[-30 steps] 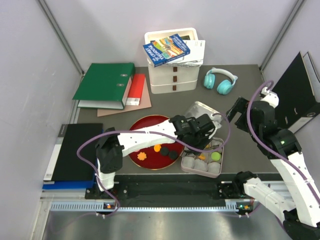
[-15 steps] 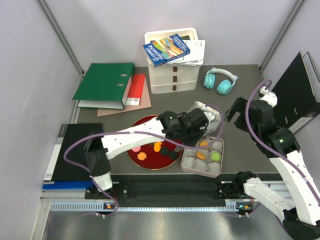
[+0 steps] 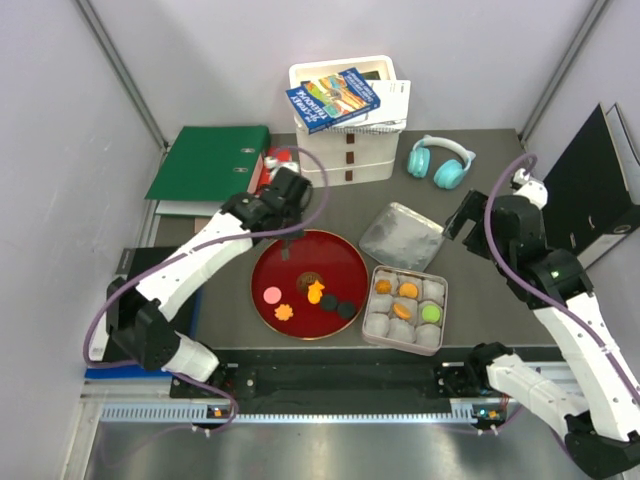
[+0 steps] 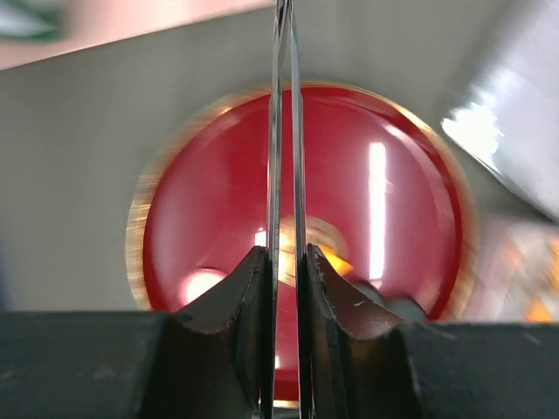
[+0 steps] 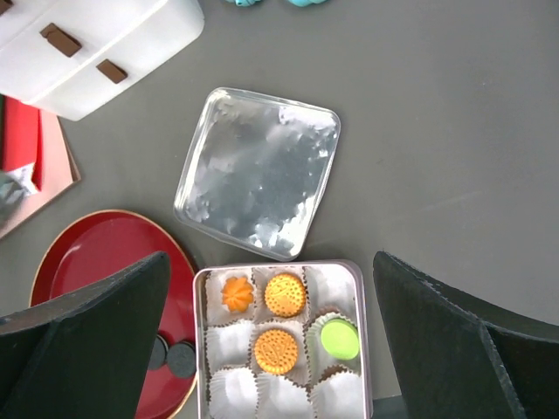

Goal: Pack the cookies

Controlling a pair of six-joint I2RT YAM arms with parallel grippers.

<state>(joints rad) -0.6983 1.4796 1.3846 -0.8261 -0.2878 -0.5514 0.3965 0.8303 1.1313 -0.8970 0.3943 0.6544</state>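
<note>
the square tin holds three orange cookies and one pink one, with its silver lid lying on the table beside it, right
No: the fourth cookie is green, not pink. The square metal tin holds three orange cookies and one green one, its silver lid lying on the table beside it, as the right wrist view shows.
</note>
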